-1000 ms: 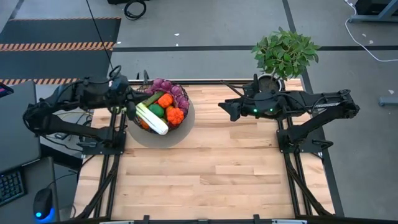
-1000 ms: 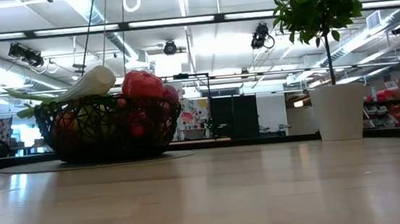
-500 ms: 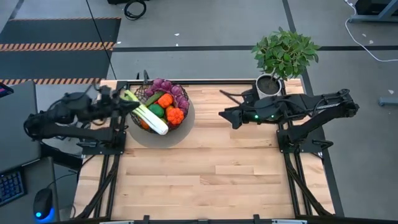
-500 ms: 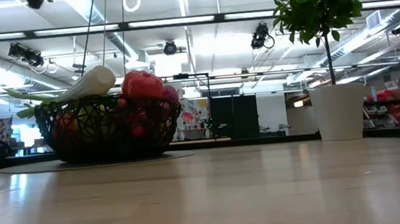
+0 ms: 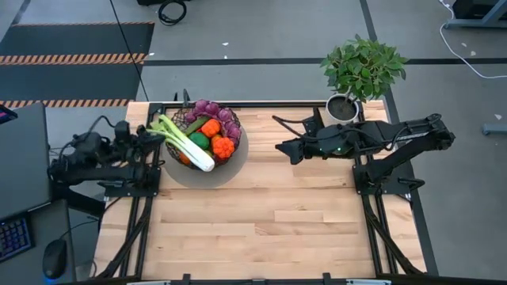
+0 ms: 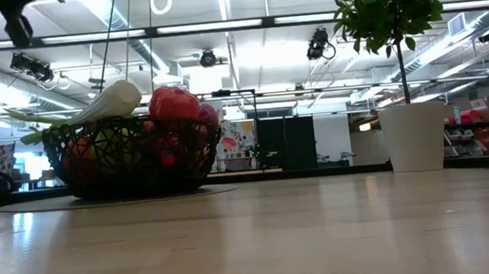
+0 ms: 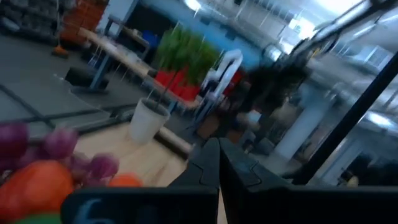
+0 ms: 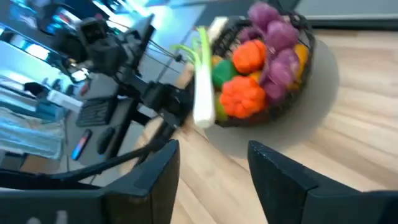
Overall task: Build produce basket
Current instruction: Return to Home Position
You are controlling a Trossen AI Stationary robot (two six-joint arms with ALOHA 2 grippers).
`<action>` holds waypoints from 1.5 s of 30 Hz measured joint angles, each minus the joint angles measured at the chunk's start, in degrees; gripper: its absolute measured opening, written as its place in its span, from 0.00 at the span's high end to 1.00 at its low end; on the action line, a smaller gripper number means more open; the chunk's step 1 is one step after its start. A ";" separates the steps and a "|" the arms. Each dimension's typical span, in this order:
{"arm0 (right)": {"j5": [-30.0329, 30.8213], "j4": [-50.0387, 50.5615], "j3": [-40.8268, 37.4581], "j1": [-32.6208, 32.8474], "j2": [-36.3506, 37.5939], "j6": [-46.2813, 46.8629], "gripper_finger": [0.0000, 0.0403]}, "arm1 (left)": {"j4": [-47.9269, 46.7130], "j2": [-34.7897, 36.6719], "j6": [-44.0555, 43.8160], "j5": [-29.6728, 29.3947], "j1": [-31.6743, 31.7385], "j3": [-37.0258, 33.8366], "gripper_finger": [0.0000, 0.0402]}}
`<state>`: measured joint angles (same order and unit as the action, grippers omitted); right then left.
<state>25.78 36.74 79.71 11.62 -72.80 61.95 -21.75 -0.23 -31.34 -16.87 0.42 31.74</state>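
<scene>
Produce (image 5: 207, 136) fills the basket (image 6: 131, 160), which sits on a grey mat (image 5: 238, 164) at the upper left of the table (image 5: 277, 222) in the overhead view. A leek (image 5: 190, 145) lies across the heap, its green end hanging over the rim. The left gripper (image 5: 150, 137) is just beside those leaves, its fingers apparently pressed together and holding nothing. The right gripper (image 5: 280, 147) is right of the basket, half open and empty. Any brush against the leaves could tip the perched leek out. The right arm could also knock the potted plant (image 5: 360, 71) close behind it.
</scene>
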 joint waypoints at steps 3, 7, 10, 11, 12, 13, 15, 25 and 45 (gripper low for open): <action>1.00 -3.22 0.02 -0.04 0.37 -2.12 0.55 | 5.17 -0.53 0.32 0.15 -0.03 -2.36 0.99; 1.20 -5.57 0.02 -0.24 1.88 -3.77 0.61 | 14.63 0.03 0.42 0.43 -0.03 -8.36 0.99; 1.20 -4.91 0.02 -0.23 3.42 -3.97 0.64 | 17.44 0.09 -0.24 0.78 -0.06 -11.23 0.99; 1.20 -4.53 0.02 -0.13 4.09 -4.07 0.65 | 17.78 0.07 -0.96 0.82 -0.02 -12.58 0.99; 1.24 -4.54 0.02 0.10 4.92 -4.23 0.66 | 19.04 0.04 -1.22 0.92 -0.06 -13.88 0.99; 1.62 -4.34 0.02 0.46 5.77 -4.70 0.67 | 21.27 0.07 -1.38 1.01 -0.11 -15.01 0.99; 3.28 -3.47 0.02 1.22 7.30 -5.80 0.68 | 27.92 0.04 -2.31 1.04 -0.42 -18.01 0.99; 7.05 -7.06 -10.44 3.32 14.83 -10.15 0.74 | 44.51 -0.11 -6.15 -1.52 -1.59 -31.10 0.99; -1.62 -47.87 -69.63 -1.10 52.76 -20.73 0.98 | 33.31 -0.13 23.20 -1.37 -1.56 -31.14 0.95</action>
<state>24.16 -11.13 10.08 10.52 -20.04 41.21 11.56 -0.36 -8.14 -18.24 -1.15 0.60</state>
